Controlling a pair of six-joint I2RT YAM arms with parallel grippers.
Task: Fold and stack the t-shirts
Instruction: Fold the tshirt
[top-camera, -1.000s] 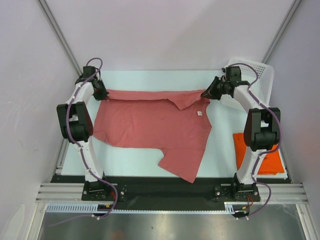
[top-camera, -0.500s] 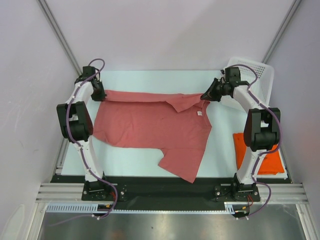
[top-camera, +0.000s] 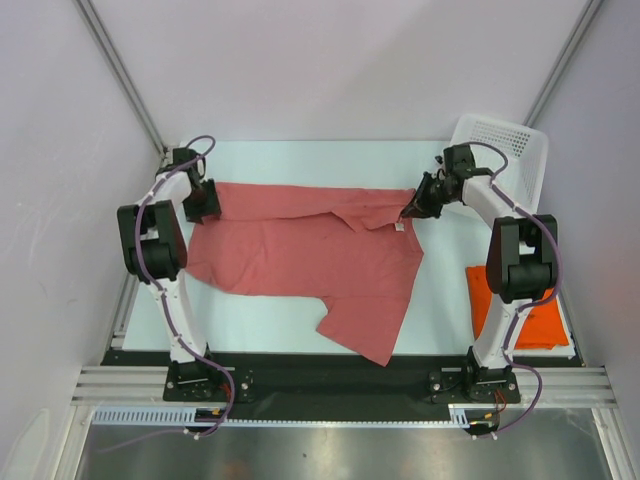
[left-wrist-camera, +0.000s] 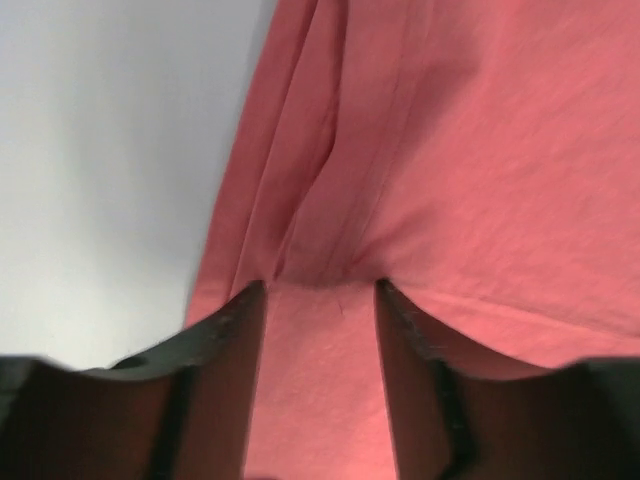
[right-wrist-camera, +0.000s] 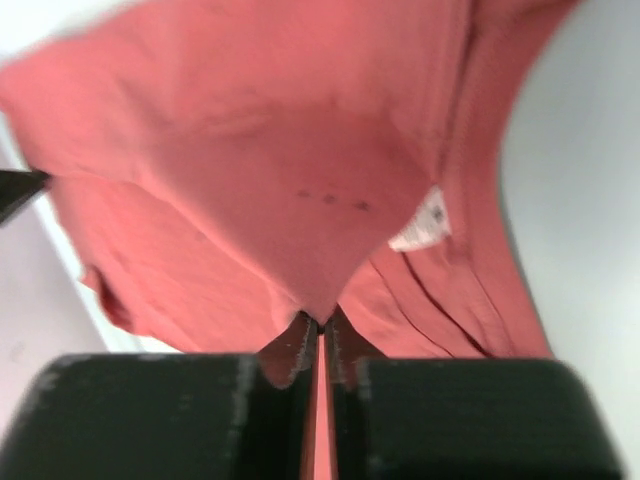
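The dusty pink-red t-shirt lies spread across the table, one part folded out toward the front edge. My left gripper hovers at its far left corner. In the left wrist view the left gripper is open, the shirt's cloth lying slack between and beyond the parted fingers. My right gripper is at the far right corner by the collar. The right gripper is shut on a pinch of the shirt, close to the white label. The orange t-shirt lies folded flat at the right, partly behind the right arm.
A white perforated basket stands at the back right corner, just behind the right arm. The light table top shows bare behind the shirt and in a strip along its front. Grey walls close in both sides.
The left jaws have opened and let go of the shirt's far left corner. Both grippers came down and slightly nearer, and the shirt's far edge now sits lower and flatter.
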